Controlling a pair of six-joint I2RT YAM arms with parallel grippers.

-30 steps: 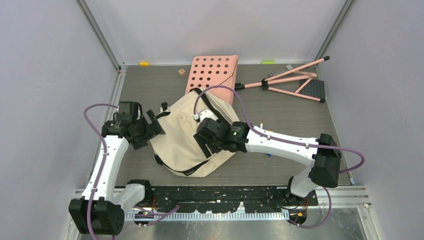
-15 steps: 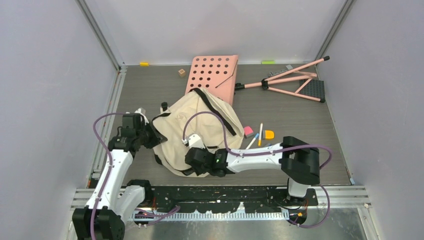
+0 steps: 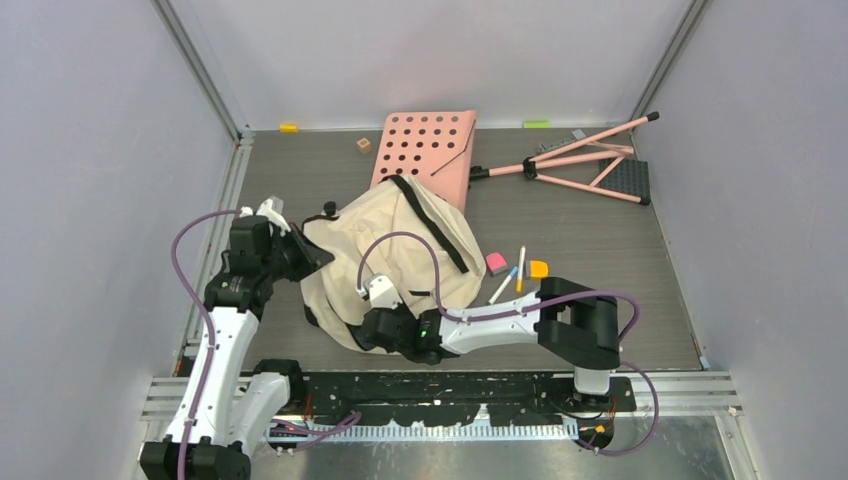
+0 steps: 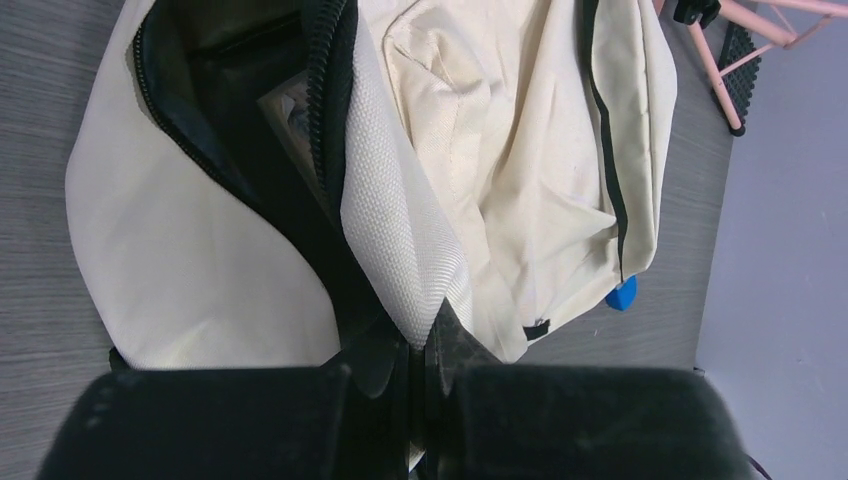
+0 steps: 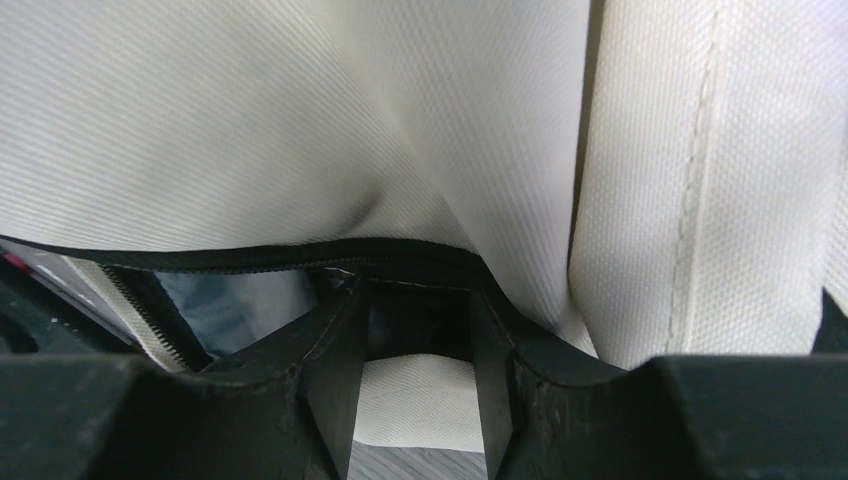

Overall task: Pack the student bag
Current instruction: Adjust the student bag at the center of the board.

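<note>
The student bag [image 3: 390, 250] is a cream backpack with black straps, lying crumpled mid-table. My left gripper [image 3: 305, 255] is at its left side, shut on a fold of cream fabric beside the open zipper. In the left wrist view the left gripper [image 4: 428, 335] pinches that fold of the bag [image 4: 500, 150], and the dark mouth gapes to its left. My right gripper [image 3: 365, 330] is low at the bag's near edge. In the right wrist view the right gripper [image 5: 417, 295] has its jaws apart, astride the black zipper rim of the bag [image 5: 300, 120], with grey lining at the left.
A pink perforated board [image 3: 425, 145] leans behind the bag, and a pink folding stand [image 3: 590, 160] lies at the back right. Pens [image 3: 512, 275], a pink eraser [image 3: 496, 263] and an orange piece [image 3: 538, 268] lie right of the bag. A small cube [image 3: 363, 144] sits at the back.
My left gripper has closed on the bag's left edge and lifted it slightly. My right arm has drawn back from over the bag to its near edge, uncovering the pens, and its jaws have narrowed.
</note>
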